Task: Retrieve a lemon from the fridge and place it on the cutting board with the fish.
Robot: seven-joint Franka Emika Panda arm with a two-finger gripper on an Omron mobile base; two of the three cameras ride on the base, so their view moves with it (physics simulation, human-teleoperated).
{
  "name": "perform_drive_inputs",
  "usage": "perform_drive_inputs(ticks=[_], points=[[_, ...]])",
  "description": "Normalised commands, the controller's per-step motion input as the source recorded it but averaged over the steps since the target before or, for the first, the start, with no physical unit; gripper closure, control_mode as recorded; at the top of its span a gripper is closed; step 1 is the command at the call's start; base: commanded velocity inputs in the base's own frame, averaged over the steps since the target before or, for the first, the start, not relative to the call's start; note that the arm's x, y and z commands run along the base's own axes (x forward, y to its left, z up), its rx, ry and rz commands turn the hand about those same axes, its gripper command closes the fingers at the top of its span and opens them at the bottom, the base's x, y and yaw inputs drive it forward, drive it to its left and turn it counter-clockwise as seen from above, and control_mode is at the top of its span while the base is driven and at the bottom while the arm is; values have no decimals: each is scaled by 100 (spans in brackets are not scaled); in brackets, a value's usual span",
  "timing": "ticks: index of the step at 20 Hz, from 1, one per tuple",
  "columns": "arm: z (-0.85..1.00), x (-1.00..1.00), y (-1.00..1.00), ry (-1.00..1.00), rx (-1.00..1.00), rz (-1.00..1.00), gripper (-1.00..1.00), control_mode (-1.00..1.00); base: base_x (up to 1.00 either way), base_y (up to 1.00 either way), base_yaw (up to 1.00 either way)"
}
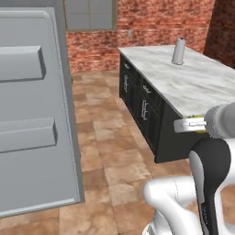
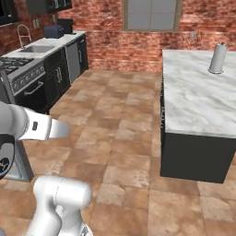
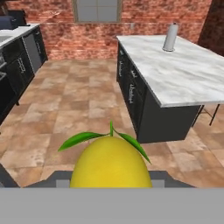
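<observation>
Above the tiled floor, beside the marble island (image 3: pixel 183 74) | gripper (image 1: pixel 186 124) — jaws clamped on the lemon (image 3: pixel 110 162); lemon held between the fingers — green leaves up | fridge (image 1: pixel 32 114) door open at left

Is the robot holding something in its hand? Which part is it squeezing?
Yes, the gripper holds the lemon, a finger on each side of its lower half. Its leafy tip points away from the hand.
</observation>
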Motion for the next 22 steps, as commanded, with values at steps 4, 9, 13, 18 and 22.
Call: perform_drive_inputs(ticks=[4,9,13,18,22], points=[[0,0,0,0,0,0,100,100,43,-55,0],[0,0,0,0,0,0,100,100,39,-60,0],[0,0,0,0,0,0,100,100,28,-21,0],[0,0,0,0,0,0,100,100,34,2,0],[0,0,0,0,0,0,100,100,58,0,0]])
